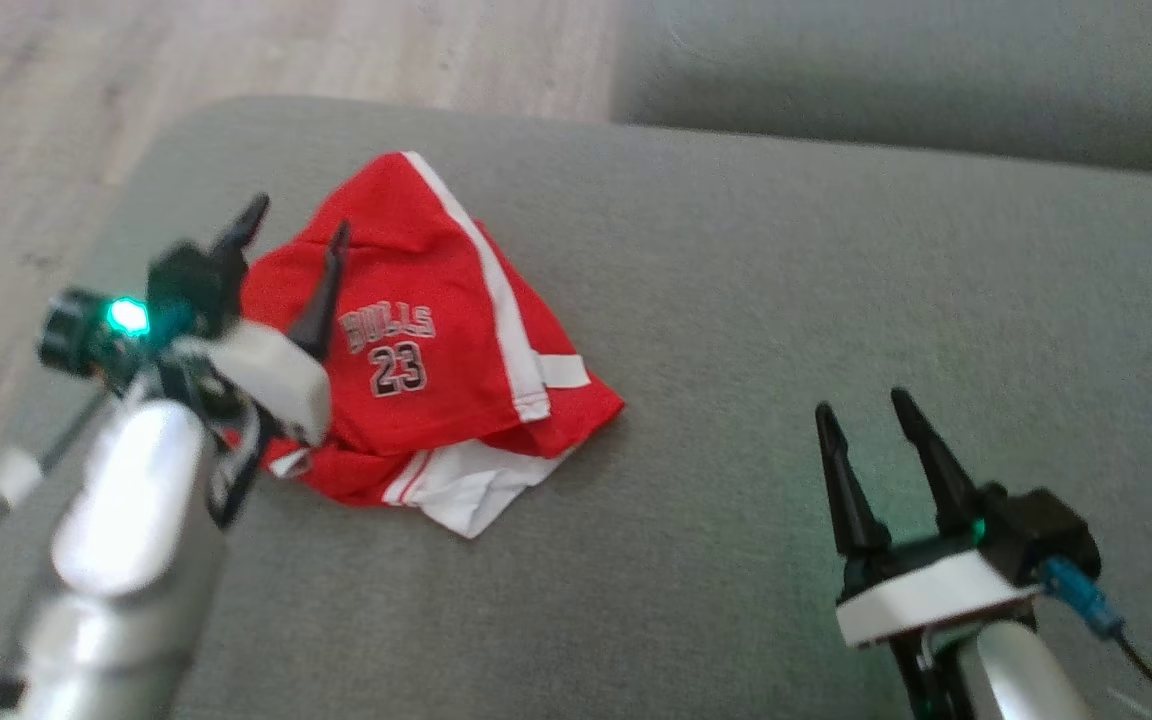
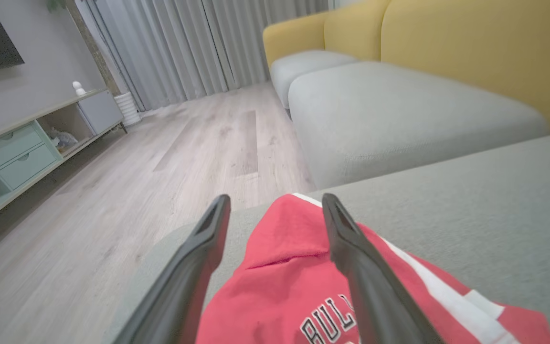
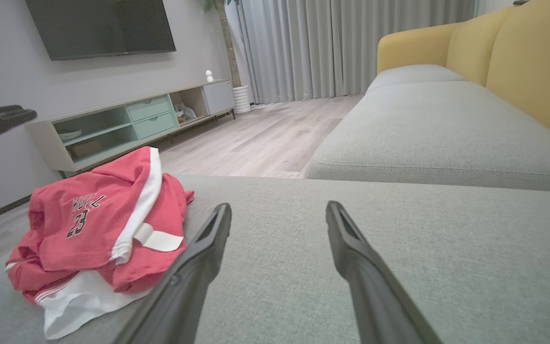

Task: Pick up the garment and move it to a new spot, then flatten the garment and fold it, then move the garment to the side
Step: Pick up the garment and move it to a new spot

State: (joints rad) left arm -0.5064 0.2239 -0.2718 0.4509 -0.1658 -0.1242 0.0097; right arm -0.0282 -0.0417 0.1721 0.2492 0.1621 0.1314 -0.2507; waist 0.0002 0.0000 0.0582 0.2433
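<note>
Lying crumpled on the grey seat cushion [image 1: 736,300], the red garment [image 1: 436,350] sits toward 9 o'clock in the head view, near the cushion's rounded corner. Its long axis runs from a red peak at about 11 o'clock down to a white hem poking out at about 5 o'clock, and a white stripe follows that line. The printed "BULLS 23" reads upright to the head camera, tilted a little.

The left gripper [image 1: 299,218] hangs at the heap's 9 o'clock edge with its fingers spread wide and nothing pinched between them. In the left wrist view one finger [image 2: 351,248] crosses the red cloth and the other lies over the cushion's edge. Whether either touches the fabric cannot be told.

The right gripper [image 1: 862,403] is at 4 o'clock in the head view, over bare cushion and well apart from the garment, its jaws wide open and empty. From its wrist camera the heap [image 3: 93,220] lies at 9 o'clock.
</note>
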